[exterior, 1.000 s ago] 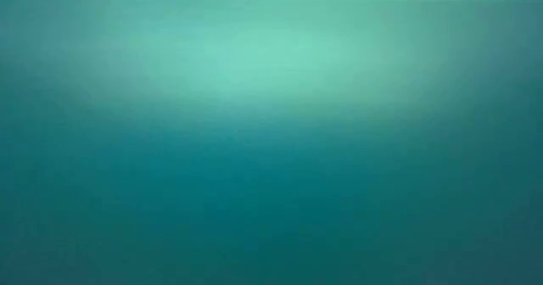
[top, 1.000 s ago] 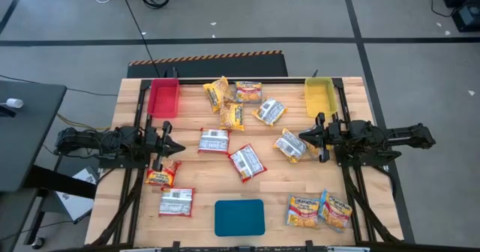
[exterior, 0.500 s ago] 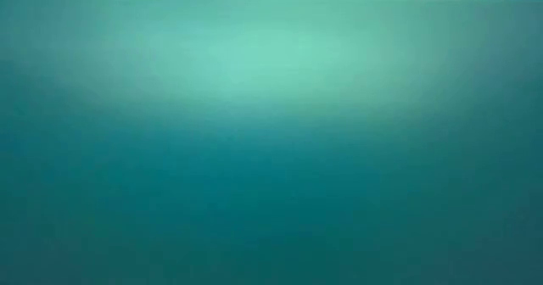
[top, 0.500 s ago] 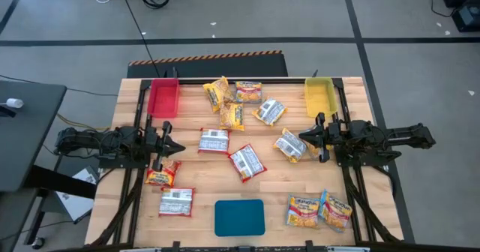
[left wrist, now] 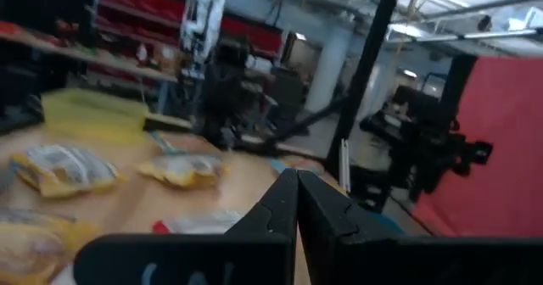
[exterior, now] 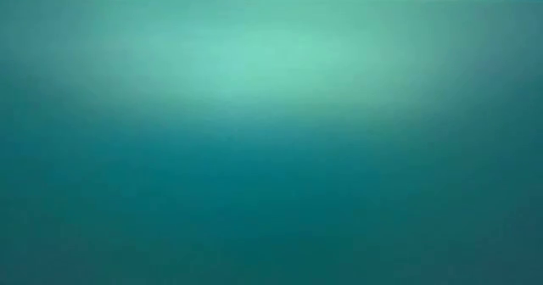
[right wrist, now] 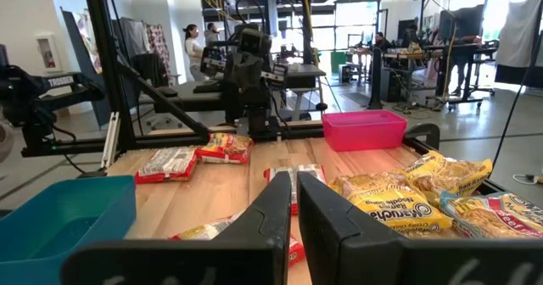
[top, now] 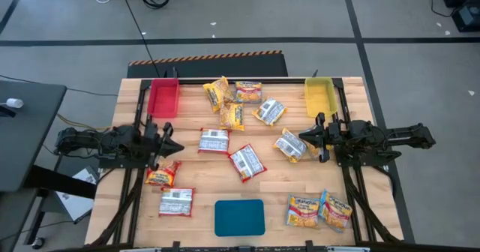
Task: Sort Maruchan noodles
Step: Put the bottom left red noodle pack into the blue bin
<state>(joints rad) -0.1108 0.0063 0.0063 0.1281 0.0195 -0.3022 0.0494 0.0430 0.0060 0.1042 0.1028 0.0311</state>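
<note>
From above, the noodle packets (top: 229,115) are seen scattered across the bench (top: 277,184), between the red bin (top: 163,98) and yellow bin (top: 319,96). The left tool (top: 169,145) and right tool (top: 306,137) hover empty at the bench's sides. The low view is filled by the teal tray (exterior: 271,149). In each wrist view, the fingers are pressed narrow. They should be widened before a single packet is approached.
</note>
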